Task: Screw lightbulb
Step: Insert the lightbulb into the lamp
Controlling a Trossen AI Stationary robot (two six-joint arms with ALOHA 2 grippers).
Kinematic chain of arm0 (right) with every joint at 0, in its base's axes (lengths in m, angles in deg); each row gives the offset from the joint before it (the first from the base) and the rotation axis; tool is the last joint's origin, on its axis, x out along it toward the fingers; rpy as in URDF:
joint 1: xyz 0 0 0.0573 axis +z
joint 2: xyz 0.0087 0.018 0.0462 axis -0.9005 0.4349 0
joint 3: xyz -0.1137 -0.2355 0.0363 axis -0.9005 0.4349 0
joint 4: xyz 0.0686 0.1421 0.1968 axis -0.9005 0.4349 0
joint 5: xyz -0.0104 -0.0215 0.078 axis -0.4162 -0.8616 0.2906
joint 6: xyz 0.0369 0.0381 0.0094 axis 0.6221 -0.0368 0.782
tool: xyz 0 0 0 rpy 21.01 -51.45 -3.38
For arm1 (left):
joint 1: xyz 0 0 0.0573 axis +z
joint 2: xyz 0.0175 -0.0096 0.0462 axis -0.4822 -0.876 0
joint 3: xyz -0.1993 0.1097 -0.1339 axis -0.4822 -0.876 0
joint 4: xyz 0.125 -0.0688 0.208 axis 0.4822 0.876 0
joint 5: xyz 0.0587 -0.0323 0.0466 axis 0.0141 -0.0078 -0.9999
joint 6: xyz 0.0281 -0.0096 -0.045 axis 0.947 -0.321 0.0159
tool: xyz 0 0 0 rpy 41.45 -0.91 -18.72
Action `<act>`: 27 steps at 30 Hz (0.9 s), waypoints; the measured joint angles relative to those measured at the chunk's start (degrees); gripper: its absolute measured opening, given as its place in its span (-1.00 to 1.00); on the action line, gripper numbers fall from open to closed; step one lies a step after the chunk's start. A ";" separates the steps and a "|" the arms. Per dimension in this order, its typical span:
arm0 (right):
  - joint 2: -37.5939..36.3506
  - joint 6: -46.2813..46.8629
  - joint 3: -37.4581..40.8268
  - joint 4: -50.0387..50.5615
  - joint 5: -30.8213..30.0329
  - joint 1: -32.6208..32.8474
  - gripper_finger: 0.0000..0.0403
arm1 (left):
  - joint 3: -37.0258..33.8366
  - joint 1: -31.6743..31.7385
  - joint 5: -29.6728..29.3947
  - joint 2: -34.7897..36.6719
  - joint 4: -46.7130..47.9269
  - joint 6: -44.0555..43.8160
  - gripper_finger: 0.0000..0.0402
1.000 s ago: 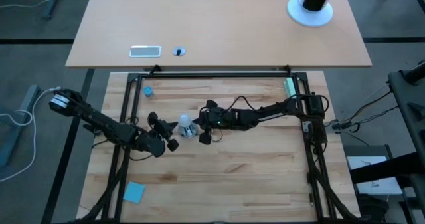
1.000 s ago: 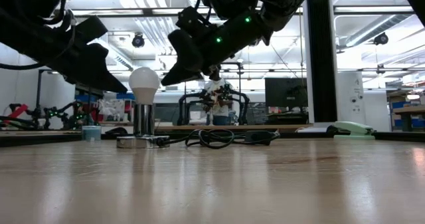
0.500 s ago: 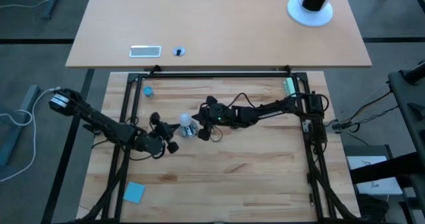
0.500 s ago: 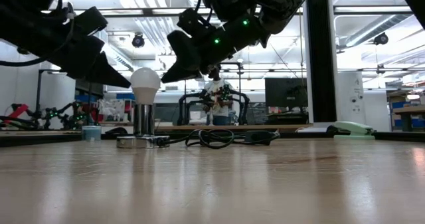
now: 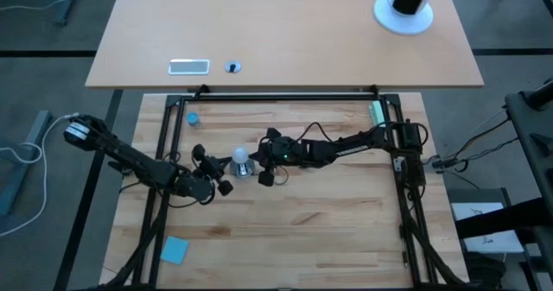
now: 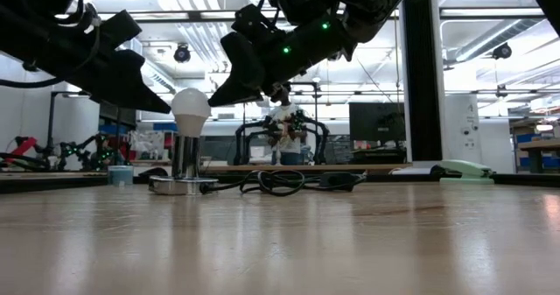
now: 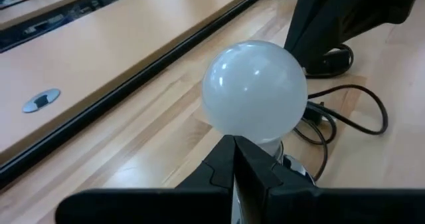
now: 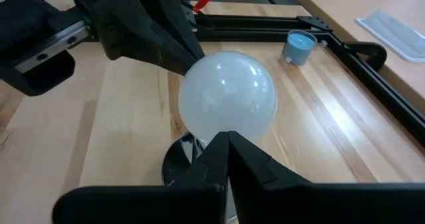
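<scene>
The white frosted lightbulb stands upright with its silvery base in the round silver socket disc, which lies on the wooden table. It also shows in the high view. My left gripper is shut, its tip right at the bulb's left side. My right gripper is shut, its tip right at the bulb's right side, slanting down from the right. My left gripper has its shut fingertips against or just off the globe's side toward the table's left; I cannot tell whether they touch. My right gripper has its shut fingertips at the globe's opposite side, slanting down; I cannot tell whether they touch.
A black cord runs from the socket across the table toward the right. A small blue cap stands at the far left and a blue square pad lies at the near left. A black frame rail bounds the far edge.
My right gripper has edged toward the table's left, closer to the bulb. My left gripper's tip has risen a little, up to the height of the globe. Both have stayed shut, and the bulb has stayed upright in the socket.
</scene>
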 joint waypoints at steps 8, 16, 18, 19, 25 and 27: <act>-0.02 0.02 0.00 0.11 -0.30 0.00 -0.99 | 0.00 -0.02 0.10 0.00 0.05 -0.70 -1.00; -0.19 0.07 0.00 2.64 -0.31 0.00 -0.99 | -0.04 -0.20 4.70 0.04 6.16 -7.37 -1.00; -0.35 0.09 0.00 3.50 -0.34 -0.02 -0.99 | -0.66 -0.27 5.24 0.04 6.43 -8.91 -1.00; -0.37 0.11 0.00 3.68 -0.37 -0.04 -0.99 | -1.12 -0.30 5.34 0.04 6.46 -9.67 -1.00; -0.42 -0.24 0.72 3.28 -0.41 -0.17 -0.99 | -6.06 -1.46 6.78 0.02 0.38 -12.05 -1.00; -0.44 -0.30 1.69 1.24 -0.39 -0.15 -0.99 | -8.83 -1.62 6.78 0.02 -6.48 -11.19 -1.00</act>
